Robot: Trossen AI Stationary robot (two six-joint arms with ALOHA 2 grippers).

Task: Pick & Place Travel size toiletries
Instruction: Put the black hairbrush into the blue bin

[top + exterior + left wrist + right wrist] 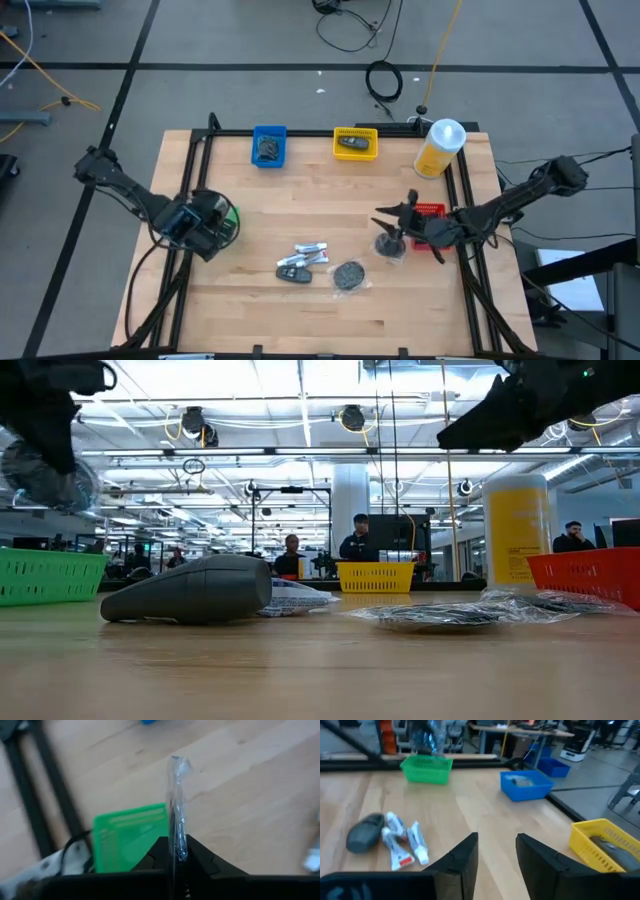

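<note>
i see left gripper point(176, 854) pinching wrapped disc point(176, 805) over green tray point(228, 222), frame left; right gripper point(496, 851) spread, frame right, near red tray point(431, 211).

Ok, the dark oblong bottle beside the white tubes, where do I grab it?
Probably across the middle of the dark oblong bottle, from straight above. It lies flat on the table, and the white tubes crowd its far side, so close across its narrow width.
</note>
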